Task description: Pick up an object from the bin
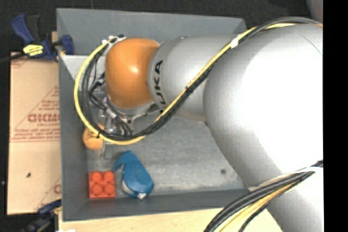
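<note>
The jaws hang under the wrist's orange cover (128,73), low over the bin's 8 o'clock side. Cables and shadow hide them, so I cannot tell whether they are spread or pressed together, and nothing shows pinched between them.

Just beside them, toward 8 o'clock and against the bin's wall, lies a small yellow-orange rounded thing (92,140). It is the nearest piece and, by my reading, the likeliest pick. Farther out at 6 o'clock from the jaws, in the bin's 7 o'clock corner, sits a red-orange studded brick (102,183). A blue rounded lump (133,174) lies just beside the brick at its 3 o'clock.

The step in hand looks like the approach, with the grasp not yet made. The next move calls for settling the jaws round one piece, clear of the wall.

The count is one yellow-orange thing, one brick and one blue lump, three in all. The arm covers much of the grey bin (179,160).
</note>
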Motion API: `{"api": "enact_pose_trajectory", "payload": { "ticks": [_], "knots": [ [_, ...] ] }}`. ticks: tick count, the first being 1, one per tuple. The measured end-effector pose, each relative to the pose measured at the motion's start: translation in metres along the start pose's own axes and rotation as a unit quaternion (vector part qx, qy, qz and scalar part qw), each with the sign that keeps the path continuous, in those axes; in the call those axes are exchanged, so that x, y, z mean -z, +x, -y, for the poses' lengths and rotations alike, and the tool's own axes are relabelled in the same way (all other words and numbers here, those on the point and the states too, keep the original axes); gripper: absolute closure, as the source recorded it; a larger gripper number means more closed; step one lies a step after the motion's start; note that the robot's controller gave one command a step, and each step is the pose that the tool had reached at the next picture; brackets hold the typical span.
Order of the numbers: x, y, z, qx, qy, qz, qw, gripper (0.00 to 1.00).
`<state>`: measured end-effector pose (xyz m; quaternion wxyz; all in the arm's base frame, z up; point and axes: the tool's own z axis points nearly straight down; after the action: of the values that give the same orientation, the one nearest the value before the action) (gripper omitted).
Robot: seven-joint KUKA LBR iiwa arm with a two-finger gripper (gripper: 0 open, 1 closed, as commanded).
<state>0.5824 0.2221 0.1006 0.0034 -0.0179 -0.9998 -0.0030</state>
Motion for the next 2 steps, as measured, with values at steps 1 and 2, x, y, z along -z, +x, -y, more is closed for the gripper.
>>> {"api": "enact_pose_trajectory", "payload": {
  "ticks": [1, 2],
  "knots": [
    [-0.030, -0.052, 0.037, -0.133, -0.002, 0.0121, 0.9911, 0.00],
    [-0.030, 0.003, -0.010, 0.057, 0.003, 0.0008, 0.9984, 1.00]
  ]
}}
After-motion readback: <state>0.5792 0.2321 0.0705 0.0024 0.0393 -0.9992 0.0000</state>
